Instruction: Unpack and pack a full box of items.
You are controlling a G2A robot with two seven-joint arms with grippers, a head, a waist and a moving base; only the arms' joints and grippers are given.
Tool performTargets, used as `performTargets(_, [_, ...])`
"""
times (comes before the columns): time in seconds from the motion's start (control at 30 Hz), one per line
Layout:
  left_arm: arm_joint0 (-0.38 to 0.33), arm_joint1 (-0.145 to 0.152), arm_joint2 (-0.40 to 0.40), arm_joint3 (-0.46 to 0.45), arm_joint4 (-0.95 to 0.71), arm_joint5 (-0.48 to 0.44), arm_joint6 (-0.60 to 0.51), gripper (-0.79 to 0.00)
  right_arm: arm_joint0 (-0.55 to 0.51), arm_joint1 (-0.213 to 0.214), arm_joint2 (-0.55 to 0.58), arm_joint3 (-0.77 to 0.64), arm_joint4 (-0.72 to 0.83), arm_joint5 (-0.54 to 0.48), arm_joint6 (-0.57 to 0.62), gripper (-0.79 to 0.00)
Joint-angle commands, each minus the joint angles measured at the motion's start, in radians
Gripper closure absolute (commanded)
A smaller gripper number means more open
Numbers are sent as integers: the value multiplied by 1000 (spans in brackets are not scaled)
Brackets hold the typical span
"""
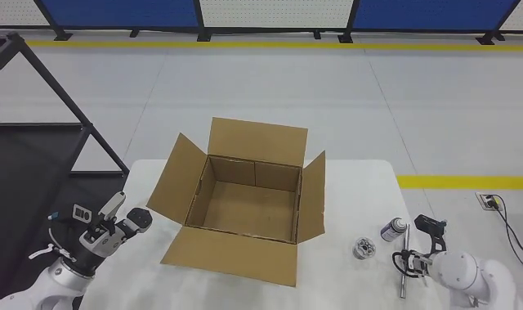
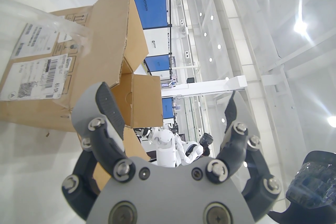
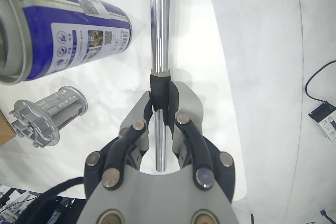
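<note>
An open cardboard box (image 1: 245, 204) stands mid-table with all flaps spread and nothing showing inside; its labelled side (image 2: 86, 57) faces my left gripper. Off the box's left front corner, my left gripper (image 1: 127, 214) (image 2: 170, 114) is open and holds nothing, tilted upward. At the table's right front, my right gripper (image 1: 410, 261) (image 3: 160, 104) is opening around a chrome metal rod (image 1: 404, 273) (image 3: 158, 12), at its black taped band. Beside the rod are a blue spray can (image 1: 394, 229) (image 3: 65, 25) and a small silver metal part (image 1: 364, 249) (image 3: 50, 117).
The white table's right edge (image 3: 223, 57) runs close beside the rod. A plug block with a black cable (image 3: 324, 120) lies on the floor past it. A black rack (image 1: 41, 146) stands left of the table. Clear plastic film (image 2: 39, 15) hangs near the box's labelled side.
</note>
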Motion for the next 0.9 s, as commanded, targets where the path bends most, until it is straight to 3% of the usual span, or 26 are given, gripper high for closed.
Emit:
performTargets(0.0, [0,0,0,0,1,0,0,-785,2,2,-2,5,2,2,-1,-268])
performTargets(0.27, [-2,2,-3,2,0,0,-7,-785,-17,9,11,-22,25,11,-12,-299])
performTargets(0.67, [2,5,-7,-6,3,1,-7,-785,-165,19,110,-278,156,-2,-51,-382])
performTargets(0.73, [4,5,-12,-8,1,-3,-2,-785,-195,21,136,-338,184,-8,-69,-459])
performTargets(0.83, [10,5,-29,-9,-11,-11,7,-785,-233,22,169,-419,259,-41,-89,-736])
performTargets(0.87, [12,5,-36,-9,-17,-13,11,-785,-244,22,180,-442,286,-52,-97,-785])
